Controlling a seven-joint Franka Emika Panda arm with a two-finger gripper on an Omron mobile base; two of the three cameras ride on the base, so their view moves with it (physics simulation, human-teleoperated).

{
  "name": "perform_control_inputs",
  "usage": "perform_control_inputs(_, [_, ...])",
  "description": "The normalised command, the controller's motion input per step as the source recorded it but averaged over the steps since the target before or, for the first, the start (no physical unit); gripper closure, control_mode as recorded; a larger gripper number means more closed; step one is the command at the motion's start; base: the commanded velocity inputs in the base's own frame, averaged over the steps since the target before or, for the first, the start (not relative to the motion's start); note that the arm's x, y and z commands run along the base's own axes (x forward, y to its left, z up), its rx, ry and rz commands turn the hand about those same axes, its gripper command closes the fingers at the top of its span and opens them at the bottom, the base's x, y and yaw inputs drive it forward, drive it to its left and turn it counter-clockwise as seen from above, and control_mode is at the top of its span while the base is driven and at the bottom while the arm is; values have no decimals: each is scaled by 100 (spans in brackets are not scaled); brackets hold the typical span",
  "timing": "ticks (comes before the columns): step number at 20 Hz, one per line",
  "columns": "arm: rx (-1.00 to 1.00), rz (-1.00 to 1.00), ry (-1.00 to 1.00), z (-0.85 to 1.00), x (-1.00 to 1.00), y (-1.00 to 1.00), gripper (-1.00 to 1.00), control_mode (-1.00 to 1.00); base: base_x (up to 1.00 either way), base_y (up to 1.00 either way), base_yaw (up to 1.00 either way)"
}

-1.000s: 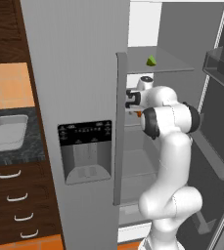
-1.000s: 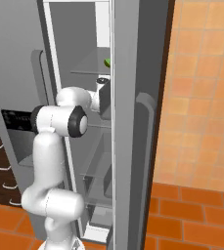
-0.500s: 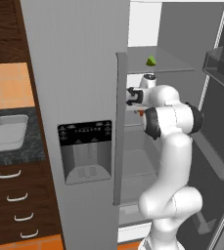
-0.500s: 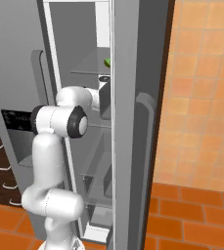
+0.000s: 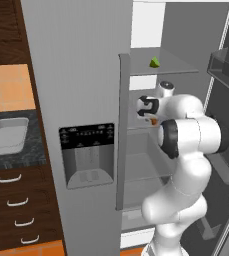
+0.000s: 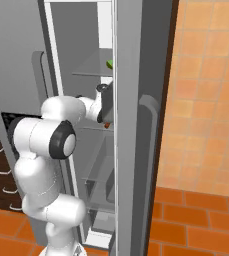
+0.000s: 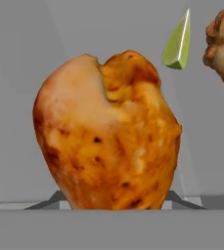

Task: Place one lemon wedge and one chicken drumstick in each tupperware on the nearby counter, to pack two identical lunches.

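The white arm (image 5: 188, 135) reaches into the open refrigerator (image 5: 76, 75), its hand level with a middle shelf. In the hand view the jaws stand at a narrow spread, closed on a chicken drumstick (image 7: 108, 132), whose bulbous orange-brown meaty end rises straight ahead of them. A dark tip shows against each lower flank of the meat. From the left base view a small orange patch of this drumstick (image 5: 154, 121) shows just beyond the hand, and the right base view catches the same orange (image 6: 106, 125) below the hand, beside the edge of the open door (image 6: 136, 100).

Beyond the jaws and to their upper right in the hand view lies a lemon wedge (image 7: 178, 43), yellow-green, with its point up, apart from the held drumstick. Further right, at the picture's edge, is a second chicken drumstick (image 7: 223, 53), partly cut off.

In the base views a lemon wedge (image 5: 155, 62) sits on the glass shelf (image 5: 178, 69) above the jaws; whether it is the one in the hand view I cannot tell.

Well off to the left of the jaws, outside the refrigerator, one light-grey tupperware (image 5: 7, 136) rests on the speckled black counter (image 5: 16, 159) over dark drawers (image 5: 16, 210).
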Motion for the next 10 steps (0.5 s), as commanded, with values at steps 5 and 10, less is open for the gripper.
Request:
perform_control_inputs(5, [0,-2,-4,68,-100,0,100,-100,0,0,0])
perform_control_inputs(10, [0,-6,0,84,-93,1,100,-100,0,0,0])
